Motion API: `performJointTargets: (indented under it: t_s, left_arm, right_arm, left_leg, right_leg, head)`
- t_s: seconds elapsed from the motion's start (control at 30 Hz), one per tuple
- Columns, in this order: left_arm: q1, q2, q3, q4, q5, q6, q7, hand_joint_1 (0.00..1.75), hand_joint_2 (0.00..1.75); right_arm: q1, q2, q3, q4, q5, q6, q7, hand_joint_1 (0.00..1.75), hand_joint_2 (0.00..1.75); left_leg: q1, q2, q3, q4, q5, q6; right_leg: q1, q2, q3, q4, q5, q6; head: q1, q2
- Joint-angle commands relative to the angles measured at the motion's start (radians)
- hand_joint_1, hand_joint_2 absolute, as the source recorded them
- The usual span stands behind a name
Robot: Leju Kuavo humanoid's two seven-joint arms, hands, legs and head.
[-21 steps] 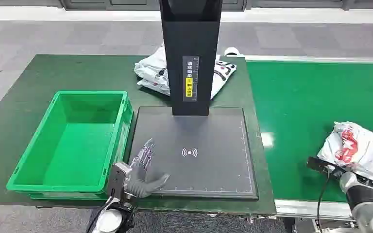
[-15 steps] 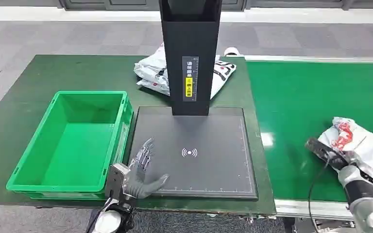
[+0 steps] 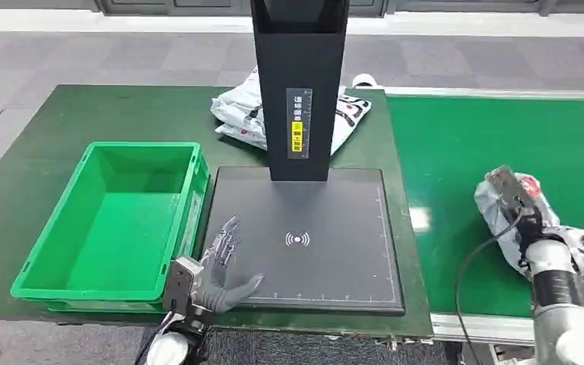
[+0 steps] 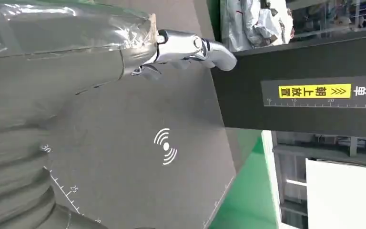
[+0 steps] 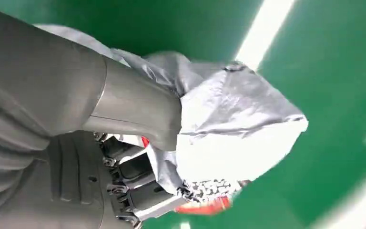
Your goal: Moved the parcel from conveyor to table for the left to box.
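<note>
The parcel [image 3: 528, 220], a crumpled white bag with red print, is gripped by the right hand [image 3: 518, 204] above the green conveyor [image 3: 471, 152]. In the head view the hand's back and its cable lie over the bag, and the fingers themselves are hidden. The right wrist view supplies what is missing there: the thick grey thumb [image 5: 138, 114] is pressed onto the grey-white plastic while the darker fingers [image 5: 128, 186] are curled in beneath it, so the bag is clamped between them, with green belt behind.

The left hand [image 3: 220, 266] is held open and empty, fingers spread, over the near left corner of the black scanner pad [image 3: 327, 258]. From the left wrist view the pad's ruler marks and wave symbol [image 4: 166, 146] are seen just beyond the thumb, and the labelled black post [image 4: 314, 90] stands further ahead. A green box [image 3: 53, 266] sits just outside this hand; a second white bag [image 3: 239, 114] lies well beyond it, behind the post.
</note>
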Motion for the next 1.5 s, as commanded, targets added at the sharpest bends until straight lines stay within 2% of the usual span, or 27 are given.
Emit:
performJointTargets:
  t_s: [0.03,0.2,0.3,0.37,0.43,0.57,0.63,0.67,0.83,1.0,1.1,1.17,1.2,1.23,1.27,1.33,1.37,1.4,1.43,1.5]
  left_arm:
    - [-0.014,-0.02,0.027,0.035,-0.021,0.012,0.003,0.0,1.75]
    - [-0.028,-0.022,0.026,0.052,-0.031,0.017,-0.011,0.0,1.75]
    - [-0.04,-0.028,0.023,0.059,-0.033,0.015,-0.012,0.0,1.75]
    - [-0.041,-0.029,0.022,0.059,-0.033,0.015,-0.012,0.0,1.75]
    - [-0.05,-0.027,0.011,0.072,-0.035,0.011,-0.012,0.0,1.75]
    - [-0.072,-0.028,-0.008,0.102,-0.04,0.005,-0.016,0.0,1.75]
    - [-0.073,-0.028,-0.01,0.102,-0.04,0.006,-0.016,0.0,1.75]
    - [-0.072,-0.027,-0.011,0.101,-0.04,0.005,-0.016,0.0,1.75]
    - [-0.071,-0.026,-0.012,0.099,-0.04,0.005,-0.016,0.0,1.75]
    - [-0.072,-0.027,-0.013,0.098,-0.04,0.004,-0.017,0.0,1.75]
    - [-0.078,-0.025,-0.03,0.104,-0.04,0.002,-0.021,0.0,1.75]
    - [-0.079,-0.023,-0.032,0.107,-0.039,0.004,-0.024,0.0,1.75]
    - [-0.077,-0.023,-0.031,0.103,-0.038,0.005,-0.025,0.0,1.75]
    - [-0.074,-0.023,-0.029,0.098,-0.038,0.004,-0.025,0.0,1.75]
    - [-0.072,-0.024,-0.027,0.095,-0.038,0.003,-0.025,0.0,1.75]
    - [-0.077,-0.023,-0.027,0.099,-0.038,0.0,-0.025,0.0,1.75]
    - [-0.082,-0.023,-0.028,0.102,-0.039,-0.002,-0.026,0.0,1.75]
    - [-0.092,-0.025,-0.025,0.111,-0.037,0.0,-0.027,0.0,1.75]
    - [-0.101,-0.027,-0.023,0.117,-0.036,0.003,-0.026,0.0,1.75]
    - [-0.116,-0.032,-0.015,0.128,-0.034,0.004,-0.021,0.0,1.75]
  right_arm:
    - [0.117,0.138,0.213,-0.555,-0.215,-0.039,0.008,1.75,1.75]
    - [0.112,0.165,0.335,-0.66,-0.264,-0.029,-0.014,1.75,1.75]
    - [0.067,0.189,0.407,-0.645,-0.261,-0.043,-0.006,1.75,1.75]
    - [0.066,0.193,0.41,-0.644,-0.261,-0.043,-0.006,1.75,1.75]
    - [0.048,0.195,0.472,-0.622,-0.262,-0.042,-0.016,1.75,1.75]
    - [-0.003,0.232,0.573,-0.599,-0.295,-0.05,-0.02,1.75,1.75]
    - [-0.009,0.234,0.585,-0.599,-0.298,-0.058,-0.01,1.75,1.75]
    - [-0.008,0.226,0.589,-0.603,-0.305,-0.062,-0.008,1.75,1.75]
    - [-0.005,0.216,0.588,-0.603,-0.311,-0.065,-0.009,1.75,1.75]
    - [-0.011,0.221,0.595,-0.603,-0.32,-0.063,-0.013,1.75,1.75]
    - [-0.084,0.263,0.652,-0.54,-0.33,-0.056,0.0,1.75,1.75]
    - [-0.141,0.291,0.674,-0.478,-0.335,-0.056,0.017,1.75,1.75]
    - [-0.182,0.307,0.688,-0.426,-0.341,-0.061,0.025,1.75,1.75]
    - [-0.213,0.32,0.697,-0.383,-0.341,-0.064,0.03,1.75,1.75]
    - [-0.243,0.333,0.703,-0.338,-0.333,-0.084,0.032,1.75,1.75]
    - [-0.306,0.364,0.704,-0.234,-0.332,-0.094,0.041,1.75,1.75]
    - [-0.33,0.375,0.705,-0.192,-0.332,-0.09,0.045,1.75,1.75]
    - [-0.364,0.391,0.706,-0.128,-0.332,-0.087,0.044,0.54,1.75]
    - [-0.389,0.403,0.715,-0.074,-0.327,-0.078,0.047,0.0,1.75]
    - [-0.412,0.418,0.742,0.019,-0.317,-0.057,0.038,0.0,1.75]
  left_leg:
    - [0.0,0.007,0.001,-0.001,-0.001,-0.001]
    - [0.001,0.008,0.001,0.0,-0.001,-0.001]
    - [0.002,0.011,0.002,-0.001,-0.002,-0.002]
    - [0.001,0.01,0.002,-0.001,-0.001,-0.002]
    - [0.001,0.007,0.001,0.0,-0.001,-0.001]
    - [0.001,0.01,0.001,-0.001,-0.001,-0.001]
    - [0.001,0.013,0.003,-0.001,-0.001,-0.002]
    - [0.0,0.008,0.001,-0.001,0.0,-0.002]
    - [0.001,0.004,0.001,-0.001,0.0,-0.001]
    - [0.001,0.005,0.001,0.0,0.0,-0.001]
    - [0.002,0.005,0.003,-0.001,0.0,-0.002]
    - [0.002,0.011,0.002,0.0,-0.001,-0.002]
    - [0.0,0.008,0.0,0.0,0.0,-0.002]
    - [0.002,0.014,0.001,0.0,-0.001,-0.002]
    - [0.0,0.009,0.0,0.0,0.0,-0.002]
    - [0.002,0.014,0.003,-0.001,0.0,-0.003]
    - [0.001,0.011,0.001,0.0,0.0,-0.002]
    - [0.002,0.015,0.002,0.0,0.0,-0.003]
    - [0.003,0.014,0.002,-0.001,0.0,-0.003]
    - [0.002,0.01,0.002,0.0,0.001,-0.003]
  right_leg:
    - [0.0,0.005,-0.001,0.0,0.0,-0.002]
    - [0.001,0.007,-0.002,0.0,0.001,-0.002]
    - [0.002,0.009,-0.001,-0.001,0.001,-0.003]
    - [0.002,0.008,-0.001,-0.001,0.001,-0.002]
    - [0.001,0.005,-0.001,-0.001,0.001,-0.002]
    - [0.001,0.008,-0.002,0.0,0.001,-0.002]
    - [0.001,0.01,-0.001,-0.001,0.002,-0.003]
    - [0.001,0.006,-0.001,0.0,0.001,-0.002]
    - [0.001,0.002,0.0,-0.001,0.0,-0.001]
    - [0.001,0.004,0.0,0.0,0.0,-0.001]
    - [0.002,0.003,0.002,-0.002,0.001,-0.002]
    - [0.002,0.009,-0.001,0.0,0.002,-0.003]
    - [0.0,0.007,-0.002,0.001,0.001,-0.002]
    - [0.002,0.012,-0.002,0.0,0.002,-0.003]
    - [0.0,0.008,-0.003,0.0,0.001,-0.002]
    - [0.002,0.01,-0.001,-0.001,0.003,-0.003]
    - [0.001,0.009,-0.003,0.001,0.002,-0.002]
    - [0.002,0.012,-0.003,0.001,0.003,-0.003]
    - [0.003,0.011,-0.001,0.0,0.003,-0.003]
    - [0.003,0.008,-0.001,0.0,0.002,-0.003]
  head:
    - [0.0,0.0]
    - [0.0,0.0]
    - [0.0,0.0]
    - [0.0,0.0]
    - [0.0,0.0]
    - [0.0,0.0]
    - [0.0,0.0]
    - [0.0,0.0]
    - [0.0,0.0]
    - [0.0,0.0]
    - [0.0,0.0]
    - [0.0,0.0]
    - [0.0,0.0]
    - [0.0,0.0]
    - [0.0,0.0]
    - [0.0,0.0]
    - [0.0,0.0]
    - [0.0,0.0]
    - [0.0,0.0]
    - [0.0,0.0]
